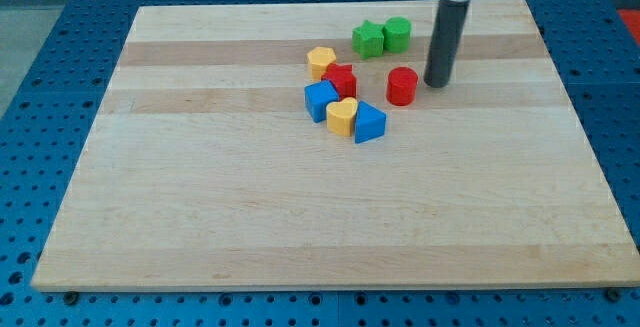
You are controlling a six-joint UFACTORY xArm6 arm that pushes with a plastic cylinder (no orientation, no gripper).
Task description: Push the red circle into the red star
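While my tip (437,84) rests on the wooden surface (250,217), it sits just to the view's right of the red circle (402,85), very near it, though I cannot tell if the two touch. I have no pincer at all, only a straight dark rod, so nothing spreads, presses together or pinches. The red circle stands alone, a little apart from the other blocks. The red star (341,79) is to the view's left of it, tucked in a bunch with a yellow block (321,62) above it, a blue block (321,99) below it on the left, a yellow heart (342,115) under it, and a blue triangle (368,124) next to that heart. Two green blocks (382,37) sit side by side nearer the view's top, out of the way. I think the step in hand is getting lined up behind the circle, and that looks about done. The push itself does not look started, since a gap shows between circle and star. Next, I think the tip should slide straight toward the view's left, and slightly up, so the circle rolls into the star. If the push goes too low, the circle may bump the yellow heart instead.
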